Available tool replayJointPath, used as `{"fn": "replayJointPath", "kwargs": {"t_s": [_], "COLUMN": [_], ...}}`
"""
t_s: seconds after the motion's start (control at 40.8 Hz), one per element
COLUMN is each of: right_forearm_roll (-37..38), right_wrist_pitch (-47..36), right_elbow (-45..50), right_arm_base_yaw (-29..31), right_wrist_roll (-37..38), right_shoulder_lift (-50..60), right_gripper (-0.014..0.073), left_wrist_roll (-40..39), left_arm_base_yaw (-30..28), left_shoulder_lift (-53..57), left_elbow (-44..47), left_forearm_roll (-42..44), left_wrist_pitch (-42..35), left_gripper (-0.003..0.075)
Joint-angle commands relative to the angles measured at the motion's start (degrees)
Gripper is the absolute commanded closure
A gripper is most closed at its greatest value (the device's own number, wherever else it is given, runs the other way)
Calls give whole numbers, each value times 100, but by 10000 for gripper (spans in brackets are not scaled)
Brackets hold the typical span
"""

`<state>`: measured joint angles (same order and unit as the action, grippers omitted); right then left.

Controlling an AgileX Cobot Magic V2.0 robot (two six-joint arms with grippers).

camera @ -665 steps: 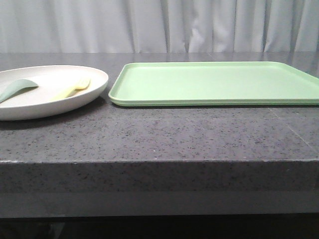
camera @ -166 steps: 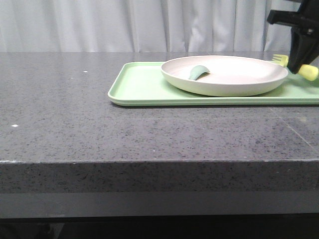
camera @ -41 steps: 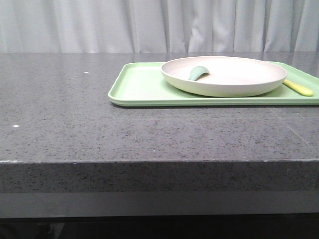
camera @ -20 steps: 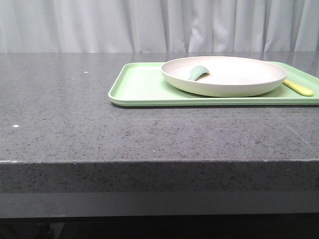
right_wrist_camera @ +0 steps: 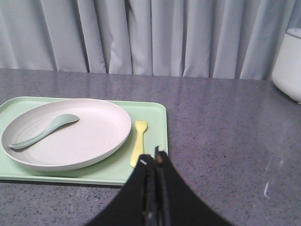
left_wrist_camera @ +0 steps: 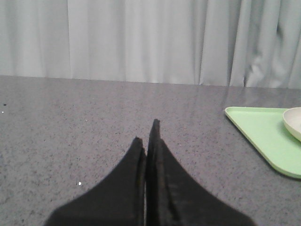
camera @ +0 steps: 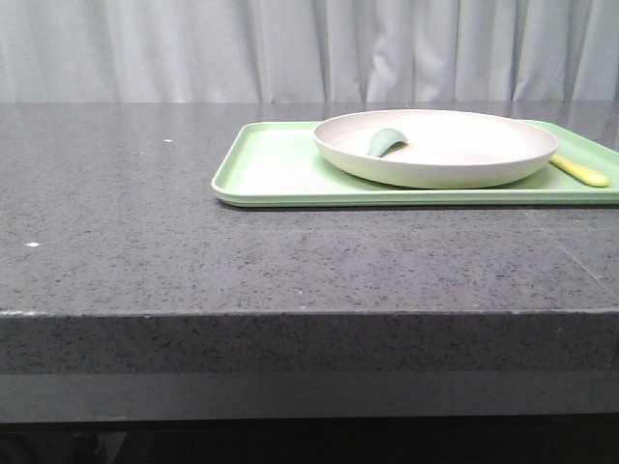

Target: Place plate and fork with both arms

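Nothing on the tabletop has shifted over the last second: the large round cream-white plastic plate still sits on the flat rectangular light-green tray toward the table's far right edge, with the grey-green spoon lying inside it. Just beside the plate's right rim, the small pale-yellow plastic fork rests on the tray, apart from the plate. Over the dark speckled stone table, the left gripper has its black fingers pressed together, holding nothing. So does the right gripper, near the tray's near right corner.
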<state>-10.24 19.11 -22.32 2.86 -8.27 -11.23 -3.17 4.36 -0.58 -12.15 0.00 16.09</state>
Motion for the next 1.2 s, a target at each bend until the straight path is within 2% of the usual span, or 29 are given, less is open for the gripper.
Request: {"fn": "replayJointPath", "kwargs": {"t_s": [0.0, 0.172, 0.27, 0.319, 1.176], "right_forearm_roll": [-6, -6, -6, -6, -6], "right_wrist_pitch": [-389, -382, -382, -382, -382], "right_elbow": [-141, -141, -141, -141, -141], "right_arm_base_yaw": [23, 23, 23, 23, 23], "right_wrist_roll": [-67, -67, -67, -67, -67], "right_shoulder_lift": [-56, -61, -61, -61, -61], "right_gripper": [663, 663, 663, 663, 663], "left_wrist_roll": [-27, -27, -27, -27, -27], "left_arm_base_yaw": [-49, -59, -59, -59, -59], "left_shoulder_lift": [236, 219, 219, 219, 205], "left_elbow": [271, 890, 1288, 1251, 1264], "left_forearm_roll": [0, 0, 0, 0, 0], "left_wrist_pitch": [-503, -638, -1018, -773, -799], "left_gripper": [739, 739, 739, 739, 739]}}
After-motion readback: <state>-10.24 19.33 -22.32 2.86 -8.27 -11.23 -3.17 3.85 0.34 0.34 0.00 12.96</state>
